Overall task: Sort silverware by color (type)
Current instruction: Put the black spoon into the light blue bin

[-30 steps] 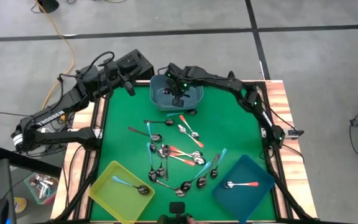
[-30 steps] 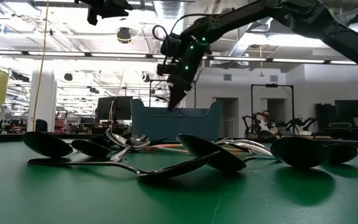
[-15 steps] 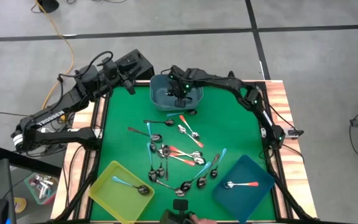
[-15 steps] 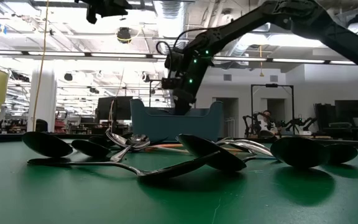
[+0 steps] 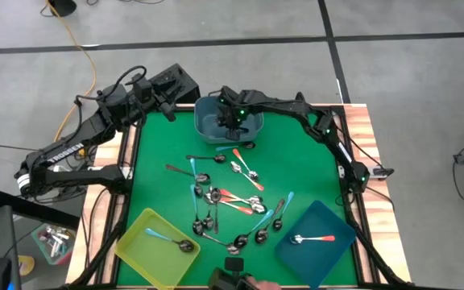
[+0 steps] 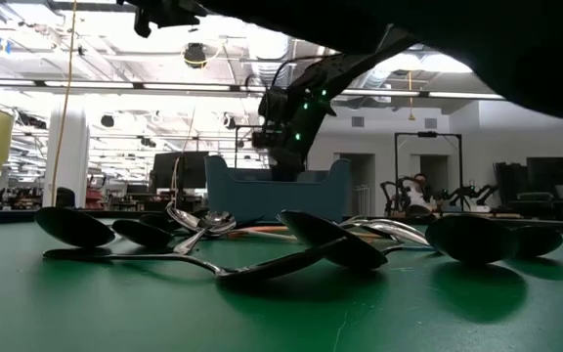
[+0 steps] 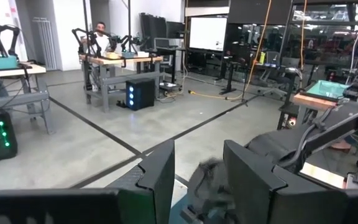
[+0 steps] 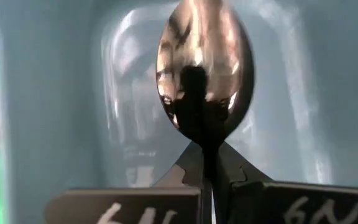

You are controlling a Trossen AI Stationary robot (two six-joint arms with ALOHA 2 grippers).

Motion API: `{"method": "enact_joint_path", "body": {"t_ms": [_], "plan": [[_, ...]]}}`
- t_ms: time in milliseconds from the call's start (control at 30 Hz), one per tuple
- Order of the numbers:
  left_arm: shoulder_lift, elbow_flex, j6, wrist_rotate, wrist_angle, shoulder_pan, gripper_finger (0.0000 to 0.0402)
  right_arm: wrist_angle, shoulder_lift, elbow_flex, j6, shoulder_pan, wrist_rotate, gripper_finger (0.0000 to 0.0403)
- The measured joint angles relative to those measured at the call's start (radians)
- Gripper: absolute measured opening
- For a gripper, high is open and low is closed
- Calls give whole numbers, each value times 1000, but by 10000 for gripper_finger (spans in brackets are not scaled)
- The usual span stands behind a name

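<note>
**Ana:** Spoons everywhere from the high view — a loose heap of silverware [image 5: 228, 201] in the middle of the green felt worktop [image 5: 312, 169], shiny metal bowls, handles teal, orange-red or dark metal. I cannot give an exact number for the tangle.

**Ben:** And the bins?

**Ana:** Three, all smooth plastic with rounded corners. Yellow bin [image 5: 158, 250] at the near left corner holds one teal-handled spoon [image 5: 170, 239]. Dark blue bin [image 5: 316, 244] at the near right corner holds one orange-handled spoon [image 5: 312, 239]. Grey-blue bin [image 5: 209, 123] sits at the far edge, with the right gripper [image 5: 232, 127] down inside it. Left gripper [image 5: 166, 109] hangs off the far left corner.

**Ben:** Low view?

**Ana:** Dark curved spoon bowls lie across the felt up close; behind them is the grey-blue bin [image 6: 225, 186], and the right gripper [image 6: 283, 168] dips behind its rim.

**Ben:** Left wrist?

**Ana:** The left gripper's [image 7: 199, 180] blocky dark fingers stand spread, nothing between them, room beyond.

**Ben:** Right wrist?

**Ana:** The right gripper [image 8: 207, 163] is pinched tight on the thin dark handle of a dark-handled spoon [image 8: 204, 65], its polished oval bowl held over the bin's pale glossy floor.
</note>
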Motion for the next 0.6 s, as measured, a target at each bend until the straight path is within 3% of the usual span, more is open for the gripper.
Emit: {"method": "enact_joint_path", "body": {"t_ms": [600], "plan": [[0, 0, 0, 0, -1, 4, 121, 0, -4, 2, -19, -5, -22, 42]]}}
